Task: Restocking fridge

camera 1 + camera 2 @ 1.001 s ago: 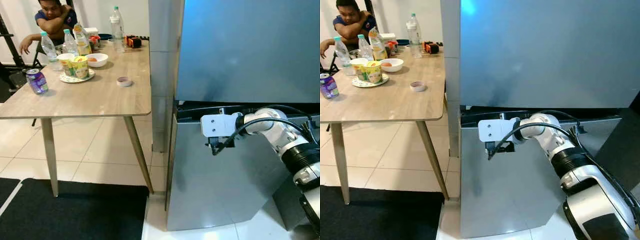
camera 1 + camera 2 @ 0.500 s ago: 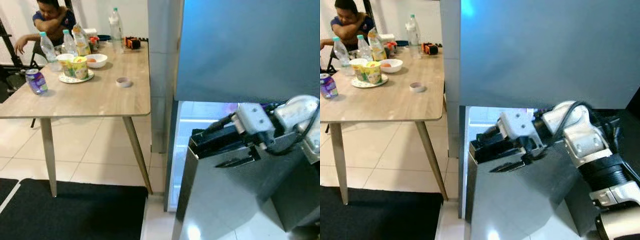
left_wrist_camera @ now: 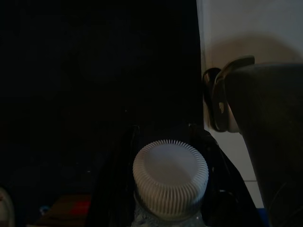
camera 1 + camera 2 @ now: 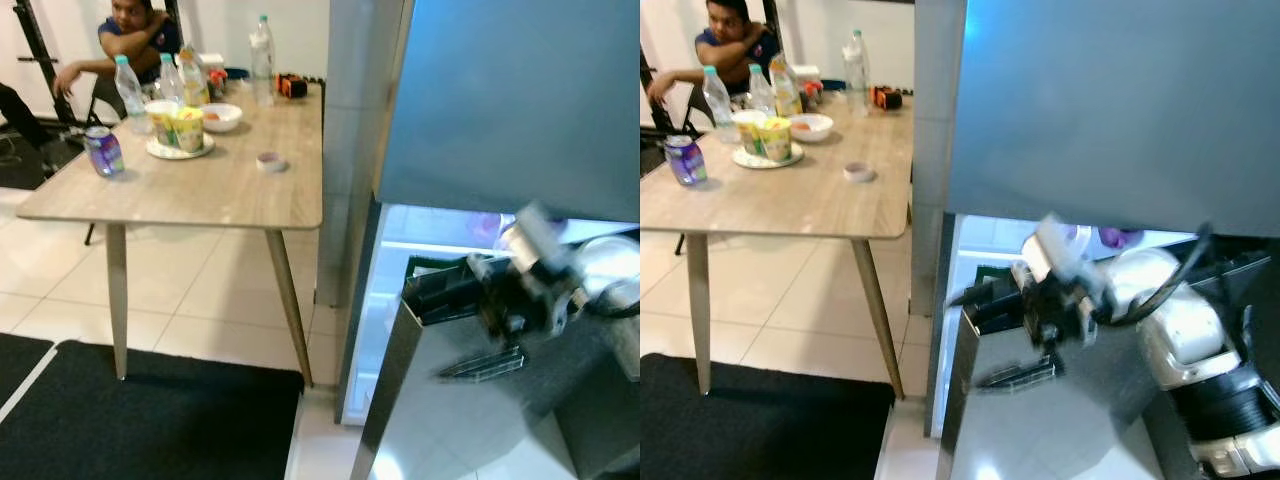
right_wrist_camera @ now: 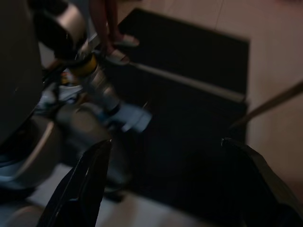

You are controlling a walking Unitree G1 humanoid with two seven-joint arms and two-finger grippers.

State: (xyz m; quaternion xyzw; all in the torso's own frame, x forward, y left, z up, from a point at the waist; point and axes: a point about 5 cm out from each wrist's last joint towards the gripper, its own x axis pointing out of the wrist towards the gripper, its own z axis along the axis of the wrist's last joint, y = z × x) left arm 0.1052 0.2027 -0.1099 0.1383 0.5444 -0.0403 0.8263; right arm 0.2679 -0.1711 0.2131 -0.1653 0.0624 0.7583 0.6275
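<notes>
Wider swings the fridge door (image 4: pixel 470 400); right hand (image 4: pixel 1045 310) (fingers spread) beside it.

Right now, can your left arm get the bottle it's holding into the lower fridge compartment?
Probably not yet. The lower fridge door is only partly swung open by the right gripper, leaving the lit gap narrow. The left gripper holds a white-capped bottle, though its distance from the opening is unclear.

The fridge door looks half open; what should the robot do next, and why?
Probably swing the lower fridge door wider with the right gripper at its top edge. The lit gap is narrow, and the left gripper already holds a white-capped bottle to load.
</notes>
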